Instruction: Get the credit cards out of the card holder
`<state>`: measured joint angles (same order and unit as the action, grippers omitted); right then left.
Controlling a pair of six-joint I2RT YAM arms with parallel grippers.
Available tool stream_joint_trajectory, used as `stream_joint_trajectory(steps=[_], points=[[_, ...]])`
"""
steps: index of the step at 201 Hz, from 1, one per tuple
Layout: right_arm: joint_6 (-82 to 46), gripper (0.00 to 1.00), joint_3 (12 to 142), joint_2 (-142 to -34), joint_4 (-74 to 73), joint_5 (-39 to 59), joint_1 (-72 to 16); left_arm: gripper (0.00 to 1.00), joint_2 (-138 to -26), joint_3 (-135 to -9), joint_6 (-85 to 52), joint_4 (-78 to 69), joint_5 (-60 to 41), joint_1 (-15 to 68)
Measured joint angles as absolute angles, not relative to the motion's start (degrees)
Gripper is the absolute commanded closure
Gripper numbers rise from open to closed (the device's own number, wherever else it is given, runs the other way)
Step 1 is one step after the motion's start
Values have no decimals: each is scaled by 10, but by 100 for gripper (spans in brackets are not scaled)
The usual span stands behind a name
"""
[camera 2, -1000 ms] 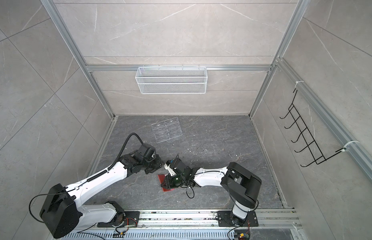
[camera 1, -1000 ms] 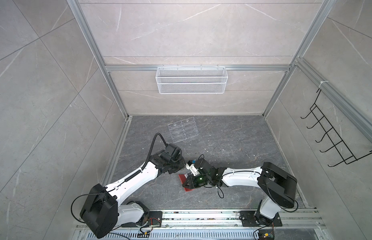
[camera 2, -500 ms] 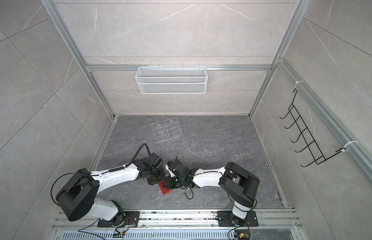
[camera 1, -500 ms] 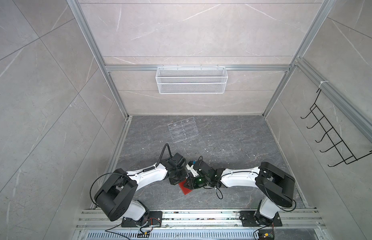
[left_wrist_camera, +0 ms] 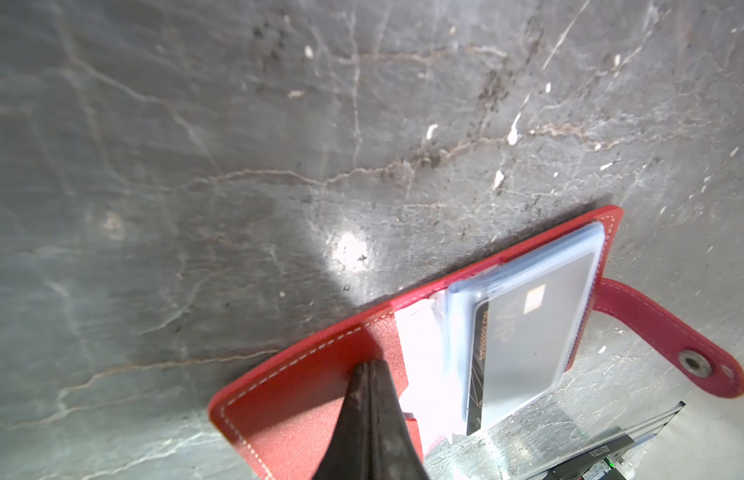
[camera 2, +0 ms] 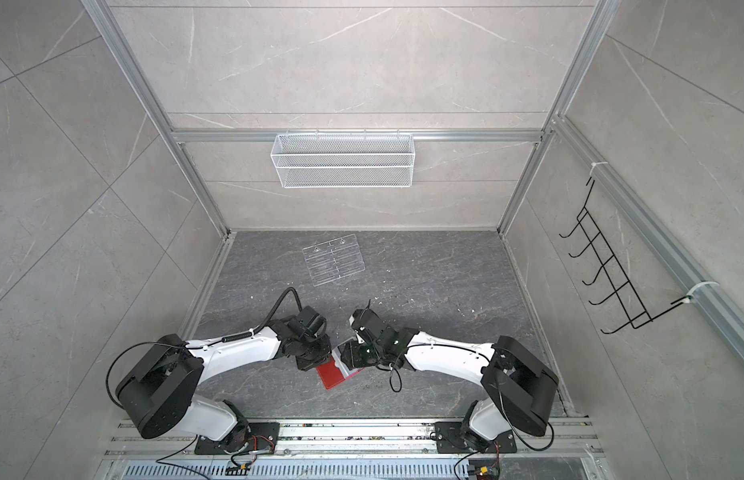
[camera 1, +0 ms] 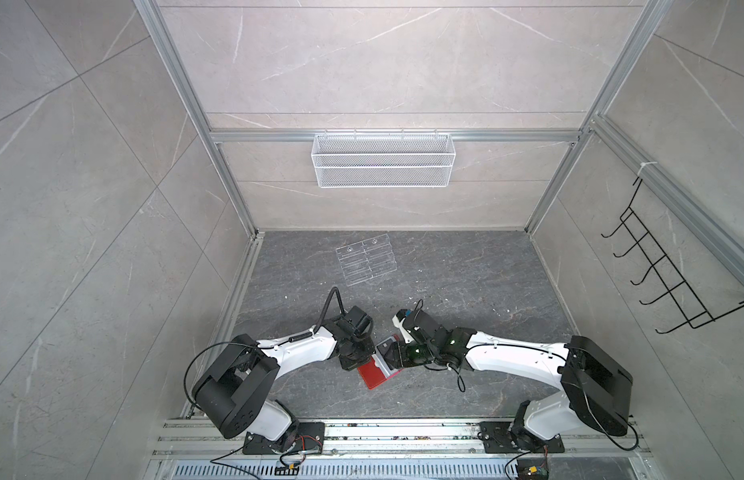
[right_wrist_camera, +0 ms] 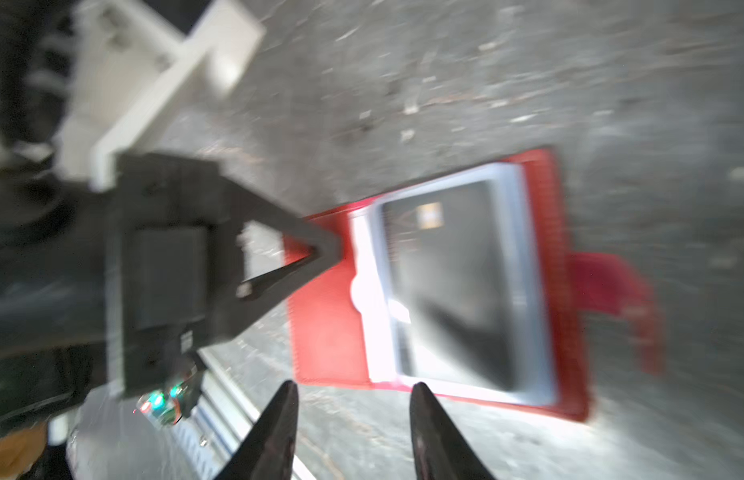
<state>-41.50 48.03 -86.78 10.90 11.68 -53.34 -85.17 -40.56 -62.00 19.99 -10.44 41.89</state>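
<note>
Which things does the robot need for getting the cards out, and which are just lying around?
For the job:
- card holder, lying open
- cards, in its sleeves
- left end effector, shut, at the cover
- right end effector, open

Just lying about:
- clear rack
- wire basket
- hooks

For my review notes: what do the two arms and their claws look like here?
Both arms have white link shells and black joint housings. A thick black cable arcs over the left arm; a thin black wire dangles from the right arm. The left claw and right claw have tapered black fingers.
</note>
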Motion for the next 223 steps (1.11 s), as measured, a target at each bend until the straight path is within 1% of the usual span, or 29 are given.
stream_joint_trajectory(steps=[44,85,148,223], points=[[-368,45,522,-919,144,122,-489,99,-853,-406,-620,199,-101,422],[-336,45,546,-949,155,131,-469,100,-853,-406,-620,199,-100,422],[-325,45,552,-974,152,161,-464,100,-856,-409,-618,202,-96,422],[-325,46,552,-993,147,162,-464,100,-858,-410,-615,204,-96,422]])
